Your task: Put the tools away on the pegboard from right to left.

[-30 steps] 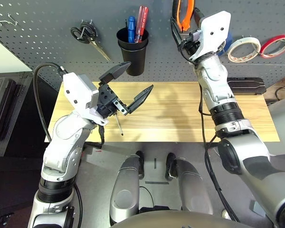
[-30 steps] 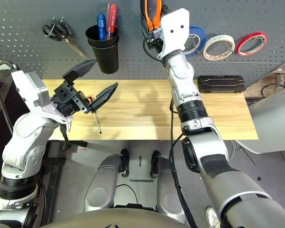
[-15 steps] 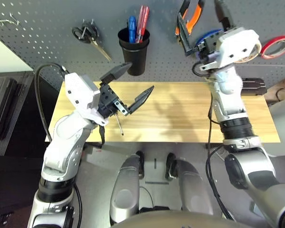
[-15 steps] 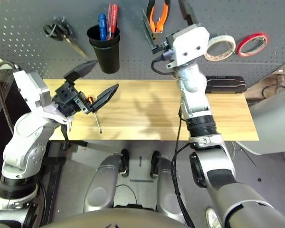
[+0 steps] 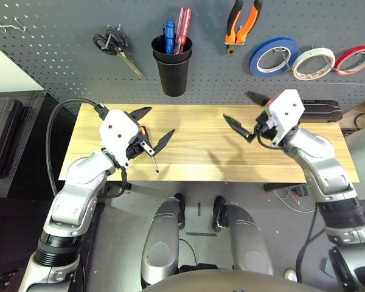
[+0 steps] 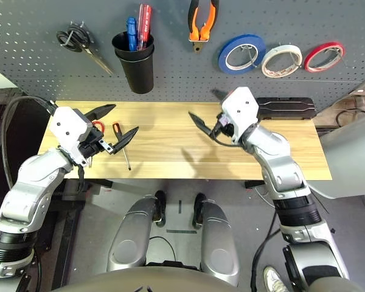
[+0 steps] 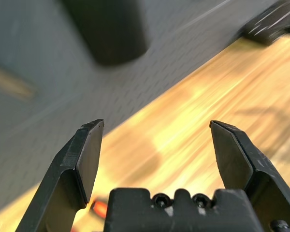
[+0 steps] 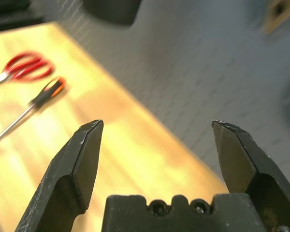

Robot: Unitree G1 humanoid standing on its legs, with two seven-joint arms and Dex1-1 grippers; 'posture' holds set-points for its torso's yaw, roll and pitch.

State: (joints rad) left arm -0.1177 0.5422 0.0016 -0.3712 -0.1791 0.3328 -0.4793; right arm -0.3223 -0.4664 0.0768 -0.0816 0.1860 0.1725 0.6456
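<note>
A broad bare stretch of the light wooden tabletop (image 5: 201, 152) is seen between the two arms, with its near edge unobstructed. The left gripper (image 5: 151, 126) is held high over the table's left end, pointed level toward the middle, its black fingers spread wide with nothing between them. The right gripper (image 5: 243, 112) is held over the right half, pointed level toward the left, likewise wide open and empty. Below the left gripper, the slim screwdriver with orange-and-black handle (image 6: 122, 147) lies flat, its shaft pointing toward the near edge; the red-handled scissors (image 6: 97, 126) lie next to it. Farther back, on the dark grey perforated pegboard (image 5: 61, 67), the orange-and-black-handled pliers (image 5: 242, 22) hang handles up, and the white tape roll (image 5: 312, 63) hangs between blue and red rolls.
</note>
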